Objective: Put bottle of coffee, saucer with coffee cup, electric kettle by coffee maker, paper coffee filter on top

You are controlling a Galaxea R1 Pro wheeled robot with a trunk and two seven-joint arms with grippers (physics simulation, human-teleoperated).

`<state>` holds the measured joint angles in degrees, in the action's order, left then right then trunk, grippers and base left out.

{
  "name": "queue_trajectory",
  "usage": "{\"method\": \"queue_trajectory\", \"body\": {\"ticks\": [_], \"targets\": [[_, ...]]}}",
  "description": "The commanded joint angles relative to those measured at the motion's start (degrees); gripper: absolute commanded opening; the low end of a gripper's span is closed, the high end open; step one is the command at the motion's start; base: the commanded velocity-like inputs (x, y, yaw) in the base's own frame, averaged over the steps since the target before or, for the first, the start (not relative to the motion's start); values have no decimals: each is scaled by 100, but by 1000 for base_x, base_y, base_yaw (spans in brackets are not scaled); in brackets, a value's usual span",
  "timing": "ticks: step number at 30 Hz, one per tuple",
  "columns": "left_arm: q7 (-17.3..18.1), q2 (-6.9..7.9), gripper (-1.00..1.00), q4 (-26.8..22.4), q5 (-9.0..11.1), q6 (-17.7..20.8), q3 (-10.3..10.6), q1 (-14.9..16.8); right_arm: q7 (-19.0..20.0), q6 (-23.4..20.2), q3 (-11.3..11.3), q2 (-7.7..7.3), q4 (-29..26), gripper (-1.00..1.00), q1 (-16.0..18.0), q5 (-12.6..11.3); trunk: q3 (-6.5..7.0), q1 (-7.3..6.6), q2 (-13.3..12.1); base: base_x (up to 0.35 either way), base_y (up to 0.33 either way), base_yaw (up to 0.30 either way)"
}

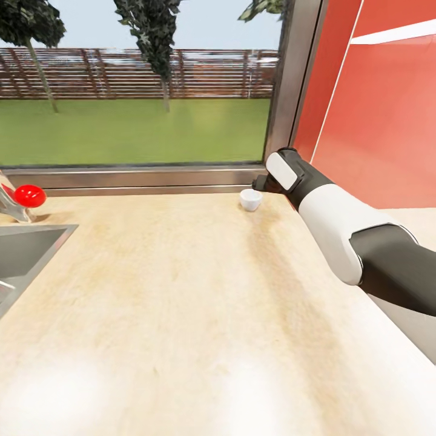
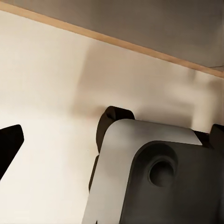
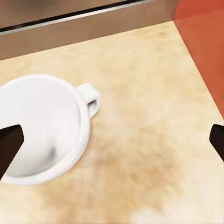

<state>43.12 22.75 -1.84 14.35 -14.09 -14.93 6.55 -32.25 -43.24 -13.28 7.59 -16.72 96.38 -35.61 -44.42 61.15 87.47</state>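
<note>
One small white ceramic coffee cup (image 3: 44,128) stood on the pale wooden counter (image 1: 181,303) by the window corner, right gripper (image 1: 261,183) jaws spread and off-centre; a lopsided closure risked toppling it.

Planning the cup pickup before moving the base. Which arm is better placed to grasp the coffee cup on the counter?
The right arm. Its gripper already sits beside the coffee cup at the back of the counter, and its wrist view shows the cup close between open fingers. The left gripper has no cup in view.
</note>
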Motion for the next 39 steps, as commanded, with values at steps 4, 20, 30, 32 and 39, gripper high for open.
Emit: {"method": "queue_trajectory", "body": {"ticks": [4,20,30,32,39], "targets": [[23,-6,100,8,23,-22,8,-117,-37,-18,-42,-3,-6,100,-3,-61,-5,0,2,5,0,0],[22,-19,100,9,16,-23,8,-434,-35,-18,-37,-11,-6,100,-17,-59,-5,0,2,1,0,0],[21,-33,100,8,18,-23,8,-444,-28,-10,-42,-12,1,100,-23,-59,-5,0,2,76,0,0],[21,-33,100,8,16,-23,8,-444,-28,-9,-42,-12,2,100,-23,-58,-5,0,2,6,0,0],[21,-34,100,8,15,-23,8,-444,-35,-3,-42,-12,11,100,-30,-54,-5,0,2,2,0,0]]}}
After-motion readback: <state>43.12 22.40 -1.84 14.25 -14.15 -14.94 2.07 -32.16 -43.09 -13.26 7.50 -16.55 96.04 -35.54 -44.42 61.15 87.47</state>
